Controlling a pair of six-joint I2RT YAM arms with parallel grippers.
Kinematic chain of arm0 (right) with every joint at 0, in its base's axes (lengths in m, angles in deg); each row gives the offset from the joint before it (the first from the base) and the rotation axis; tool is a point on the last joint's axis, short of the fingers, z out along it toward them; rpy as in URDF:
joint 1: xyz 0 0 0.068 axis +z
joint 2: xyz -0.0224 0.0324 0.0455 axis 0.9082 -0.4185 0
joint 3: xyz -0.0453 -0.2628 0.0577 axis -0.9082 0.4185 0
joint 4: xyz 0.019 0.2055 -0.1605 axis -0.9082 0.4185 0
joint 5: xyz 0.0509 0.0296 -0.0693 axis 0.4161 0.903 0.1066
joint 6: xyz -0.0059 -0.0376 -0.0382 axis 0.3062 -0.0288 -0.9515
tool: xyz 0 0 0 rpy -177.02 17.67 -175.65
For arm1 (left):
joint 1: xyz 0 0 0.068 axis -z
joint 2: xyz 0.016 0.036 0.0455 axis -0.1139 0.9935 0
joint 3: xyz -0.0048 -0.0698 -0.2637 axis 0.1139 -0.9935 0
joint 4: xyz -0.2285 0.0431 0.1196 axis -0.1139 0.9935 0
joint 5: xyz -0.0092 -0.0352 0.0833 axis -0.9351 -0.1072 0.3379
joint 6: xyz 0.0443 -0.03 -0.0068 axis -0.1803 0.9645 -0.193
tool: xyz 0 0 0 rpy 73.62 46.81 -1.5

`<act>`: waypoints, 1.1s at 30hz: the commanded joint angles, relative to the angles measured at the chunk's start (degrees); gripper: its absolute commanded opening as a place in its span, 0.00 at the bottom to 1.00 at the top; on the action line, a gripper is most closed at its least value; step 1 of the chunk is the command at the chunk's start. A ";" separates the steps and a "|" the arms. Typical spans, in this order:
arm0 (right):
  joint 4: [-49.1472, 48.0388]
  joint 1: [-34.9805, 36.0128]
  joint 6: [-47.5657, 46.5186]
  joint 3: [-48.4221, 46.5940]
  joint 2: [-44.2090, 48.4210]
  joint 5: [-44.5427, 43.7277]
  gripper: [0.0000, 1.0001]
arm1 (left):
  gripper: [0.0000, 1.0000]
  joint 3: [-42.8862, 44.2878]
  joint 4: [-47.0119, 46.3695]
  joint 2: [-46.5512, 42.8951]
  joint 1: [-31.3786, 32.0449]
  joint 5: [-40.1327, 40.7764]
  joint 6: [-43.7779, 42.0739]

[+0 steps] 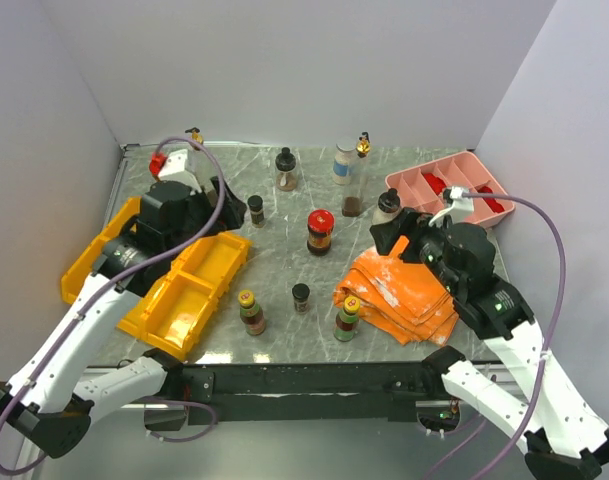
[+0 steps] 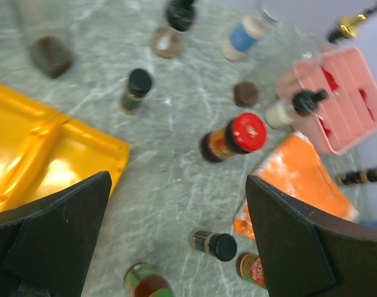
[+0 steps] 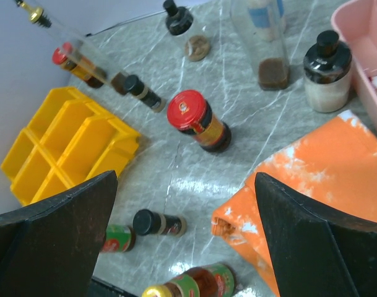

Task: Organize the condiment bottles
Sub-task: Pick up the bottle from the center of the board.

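Note:
Condiment bottles stand scattered on the marble table. A red-capped jar (image 1: pixel 320 231) is in the middle, a small black-capped bottle (image 1: pixel 301 296) and two yellow-capped bottles (image 1: pixel 250 311) (image 1: pixel 347 317) near the front, and a gold-spout bottle (image 1: pixel 349 160) and others at the back. My left gripper (image 1: pixel 229 195) hovers open and empty above the table, with the red-capped jar (image 2: pixel 238 136) ahead of its jaws (image 2: pixel 178 179). My right gripper (image 1: pixel 389 235) is open and empty, above the orange cloth.
Yellow plastic bins (image 1: pixel 184 285) lie at the left under the left arm. An orange cloth (image 1: pixel 399 290) lies at the front right under the right arm. A pink divided tray (image 1: pixel 424 185) sits at the back right. White walls close in three sides.

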 commanded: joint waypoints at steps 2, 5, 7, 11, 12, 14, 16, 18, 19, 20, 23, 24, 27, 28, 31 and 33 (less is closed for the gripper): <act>-3.48 0.36 0.77 3.71 2.78 4.58 1.00 | 0.97 8.44 21.46 1.32 0.22 9.93 4.06; -3.40 0.36 0.95 4.51 3.13 5.90 1.00 | 0.97 6.97 24.91 0.80 0.48 6.51 1.60; -3.57 0.36 0.78 5.12 3.48 6.69 1.00 | 0.91 5.12 25.36 -0.60 0.74 1.18 0.63; -4.45 0.36 -0.53 6.27 4.45 8.80 0.97 | 0.82 0.29 25.53 -2.98 3.72 -4.58 0.44; -4.89 0.36 -0.80 6.88 5.06 9.50 0.96 | 0.82 -0.16 25.97 -3.33 4.69 -3.70 1.15; -5.94 0.27 -1.50 7.32 5.59 11.70 0.96 | 0.82 -1.12 27.29 -4.04 7.68 -1.67 2.64; -6.73 0.36 -2.38 7.67 6.30 13.89 0.96 | 0.81 -1.91 27.03 -4.30 10.92 -1.15 3.78; -7.09 0.36 -2.74 8.11 7.00 14.60 0.95 | 0.81 -3.41 26.33 -4.13 13.47 -0.09 5.37; -7.26 0.36 -2.91 8.29 7.26 14.69 0.94 | 0.81 -3.85 25.98 -3.43 16.18 0.43 6.42; -7.35 0.36 -2.91 8.38 7.35 14.61 0.94 | 0.81 -4.20 25.98 -2.82 17.60 2.18 7.04; -7.18 0.36 -3.00 8.64 7.88 14.34 0.93 | 0.81 -3.85 25.98 -0.71 22.97 4.91 9.15; -7.09 0.27 -3.00 8.81 7.97 14.34 0.92 | 0.80 -3.76 26.06 -0.09 24.11 6.31 9.59; -7.17 0.36 -2.91 9.17 8.41 15.04 0.90 | 0.79 -3.67 27.20 1.76 27.37 9.39 11.96; -7.35 0.36 -2.91 9.34 8.41 15.13 0.89 | 0.78 -3.85 27.55 2.54 28.42 10.01 13.27; -7.88 0.36 -3.00 9.87 9.20 15.84 0.87 | 0.77 -5.25 28.44 3.43 29.13 11.95 15.21; -7.97 0.27 -3.18 9.96 9.64 16.19 0.86 | 0.76 -6.31 28.18 3.87 29.22 12.39 15.65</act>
